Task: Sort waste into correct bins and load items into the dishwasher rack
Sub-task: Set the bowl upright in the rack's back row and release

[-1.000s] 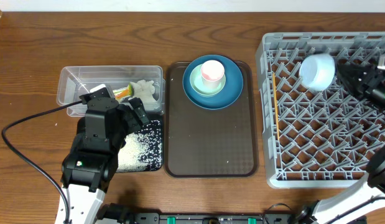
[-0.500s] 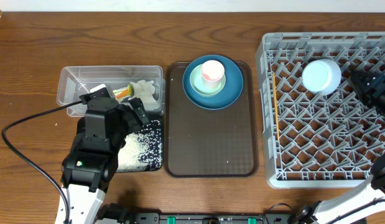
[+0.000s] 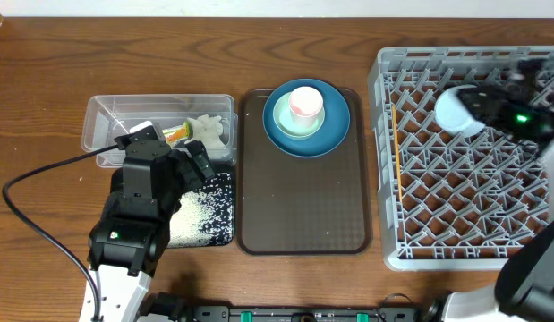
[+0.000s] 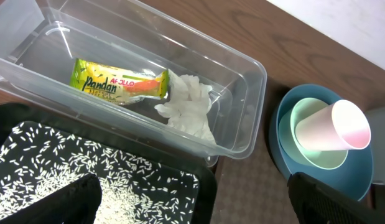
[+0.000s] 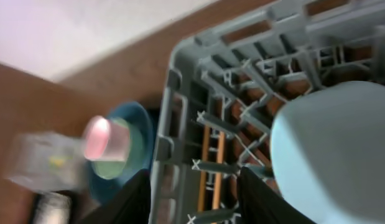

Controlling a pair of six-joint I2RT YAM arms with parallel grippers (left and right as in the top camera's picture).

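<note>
Overhead: the white bowl (image 3: 460, 109) is seen lying in the rack (image 3: 473, 206), toward its far side, with the blurred right gripper (image 3: 493, 100) over its edge. Chopsticks (image 3: 395, 134) are lodged along the rack's left wall. The cup (image 3: 305, 105), green bowl (image 3: 281, 116) and plate (image 3: 337, 125) are stacked on the tray (image 3: 303, 206). The left gripper (image 3: 194, 165) is held over the bin (image 3: 228, 206).

Left wrist: the fingers (image 4: 49, 202) are spread wide and empty above the rice (image 4: 86, 168). The wrapper (image 4: 117, 82) and napkin (image 4: 189, 106) are lodged in the tub (image 4: 242, 81).

Right wrist: the jaws are parted with nothing between them, and the white bowl is seen just beside one finger.
</note>
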